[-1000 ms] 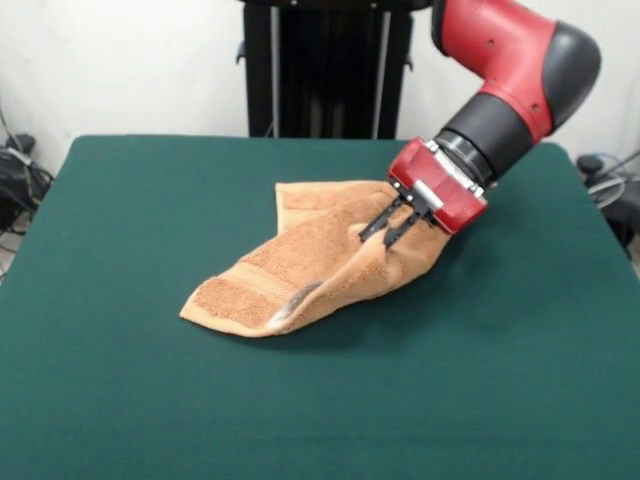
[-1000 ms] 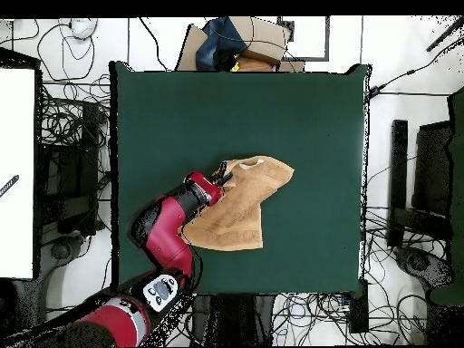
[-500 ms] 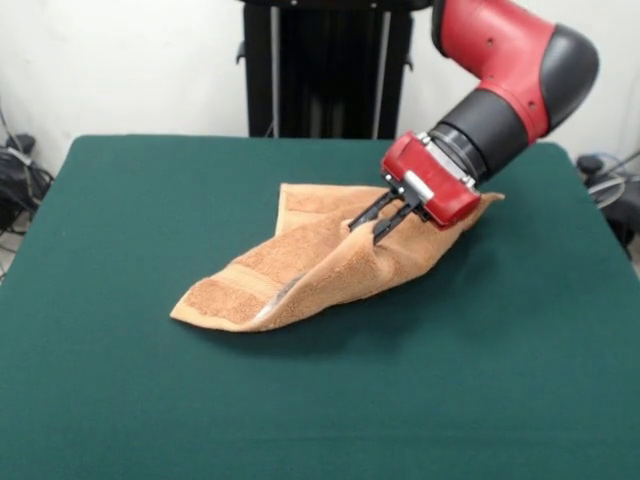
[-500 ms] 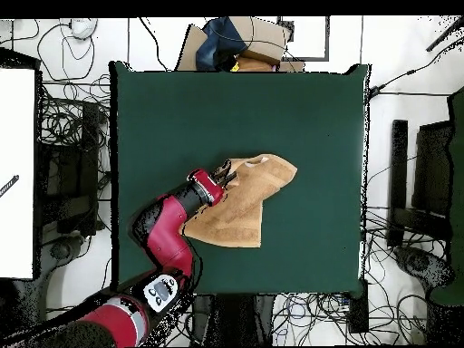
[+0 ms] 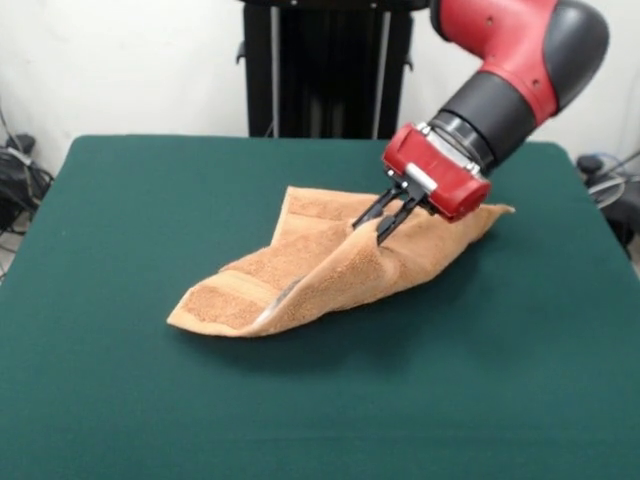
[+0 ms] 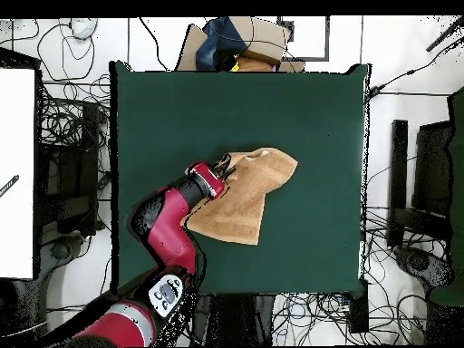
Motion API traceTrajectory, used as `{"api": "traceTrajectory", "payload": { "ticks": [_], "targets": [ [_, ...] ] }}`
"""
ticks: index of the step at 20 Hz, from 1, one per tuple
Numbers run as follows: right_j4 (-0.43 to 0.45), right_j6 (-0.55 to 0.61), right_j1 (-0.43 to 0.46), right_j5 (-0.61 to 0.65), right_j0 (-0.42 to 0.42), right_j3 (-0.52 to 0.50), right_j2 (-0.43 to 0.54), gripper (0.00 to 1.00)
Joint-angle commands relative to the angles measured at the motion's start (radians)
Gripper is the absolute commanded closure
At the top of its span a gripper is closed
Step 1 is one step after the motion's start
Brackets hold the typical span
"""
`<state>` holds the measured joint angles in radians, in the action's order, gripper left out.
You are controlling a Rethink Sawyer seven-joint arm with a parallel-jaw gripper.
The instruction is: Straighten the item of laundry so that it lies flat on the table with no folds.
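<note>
The fingers [image 5: 378, 226] are pinched together on a raised fold of the towel [image 5: 330, 265], which sits mid-frame on the green counter [image 5: 120, 400], doubled over itself. If that thin pinch slips, the lifted edge will likely flop back creased; dragging could bunch the lower left corner. No label or writing can be read.
</note>
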<state>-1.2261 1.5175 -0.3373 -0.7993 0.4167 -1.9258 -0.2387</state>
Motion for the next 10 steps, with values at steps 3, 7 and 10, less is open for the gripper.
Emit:
{"api": "traceTrajectory", "payload": {
  "ticks": [3, 7, 10],
  "targets": [
    [0.099, 0.084, -0.137, 0.269, -0.068, -0.004, 0.04, 1.0],
    [0.1, 0.01, -0.186, 0.408, -0.075, 0.014, 0.02, 1.0],
    [0.002, -0.153, -0.137, 0.608, -0.011, 0.042, -0.056, 1.0]
  ]
}}
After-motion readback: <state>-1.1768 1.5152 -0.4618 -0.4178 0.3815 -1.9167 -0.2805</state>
